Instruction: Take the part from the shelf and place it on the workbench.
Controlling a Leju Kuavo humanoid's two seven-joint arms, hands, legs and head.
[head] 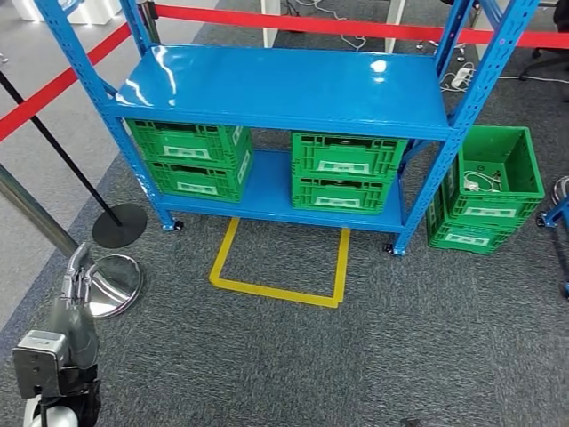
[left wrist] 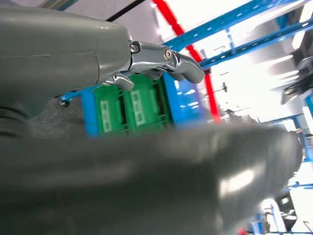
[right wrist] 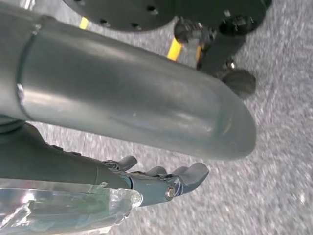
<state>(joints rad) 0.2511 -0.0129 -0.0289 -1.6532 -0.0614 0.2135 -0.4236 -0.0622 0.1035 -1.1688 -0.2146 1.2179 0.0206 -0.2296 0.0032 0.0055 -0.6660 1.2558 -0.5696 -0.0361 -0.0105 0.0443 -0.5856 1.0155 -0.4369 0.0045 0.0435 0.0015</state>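
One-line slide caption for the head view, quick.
Blue shelf with green crates on its lower level, yellow floor marking in front, left hand raised low left.

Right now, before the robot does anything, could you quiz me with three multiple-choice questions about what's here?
1. Where is the yellow tape?
A. on the floor in front of the blue shelf
B. on the shelf's top board
C. round a crate

2. How many green crates sit on the shelf's lower board?
A. two
B. four
C. six

3. What is the left hand doing?
A. holding a crate
B. gripping a shelf post
C. holding nothing

Answers:
1. A: the tape marks a bay on the carpet at the shelf's foot.
2. B: there are two stacks of two.
3. C: its fingers are free, well short of the shelf.
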